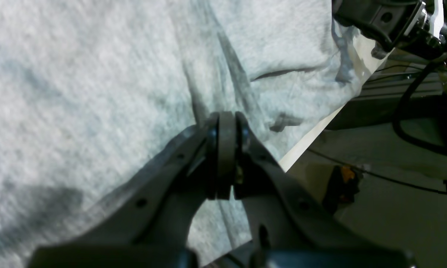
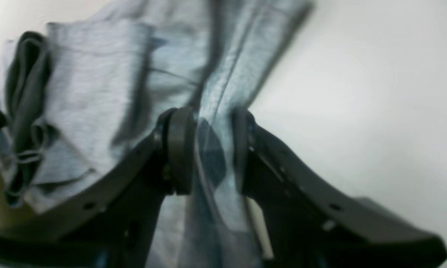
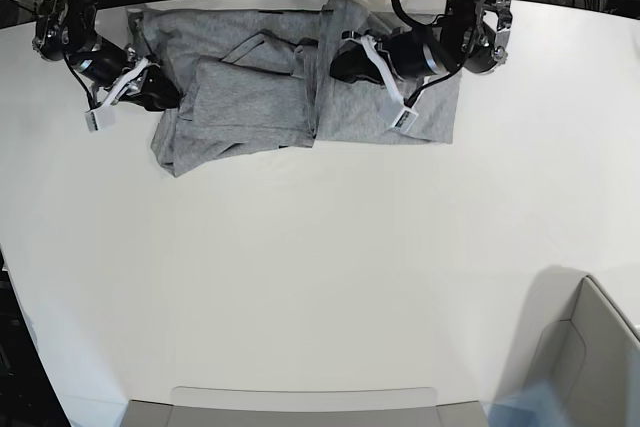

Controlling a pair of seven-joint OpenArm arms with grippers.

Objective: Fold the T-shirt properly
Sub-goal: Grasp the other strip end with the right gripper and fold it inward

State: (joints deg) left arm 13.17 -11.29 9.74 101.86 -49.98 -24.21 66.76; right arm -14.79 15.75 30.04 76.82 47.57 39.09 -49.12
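White table (image 3: 300, 287) lies bare near; shirt (image 3: 250, 87) bunched at far edge. Left gripper (image 1: 226, 123) pressed together; right gripper (image 2: 210, 149) is part open around a fold, seen only by wrist view.

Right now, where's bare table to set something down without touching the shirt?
Free: the white table in front of the T-shirt, down to the near edge, and to the right of the left tool. Crowded: the far strip, where the shirt lies bunched with both arms; the right tool works its left edge.

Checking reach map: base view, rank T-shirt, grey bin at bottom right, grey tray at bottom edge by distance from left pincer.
1. T-shirt: under the left pincer, top of table.
2. Grey bin: bottom right corner.
3. Grey tray: bottom edge. Close to the bin's distance; order uncertain.
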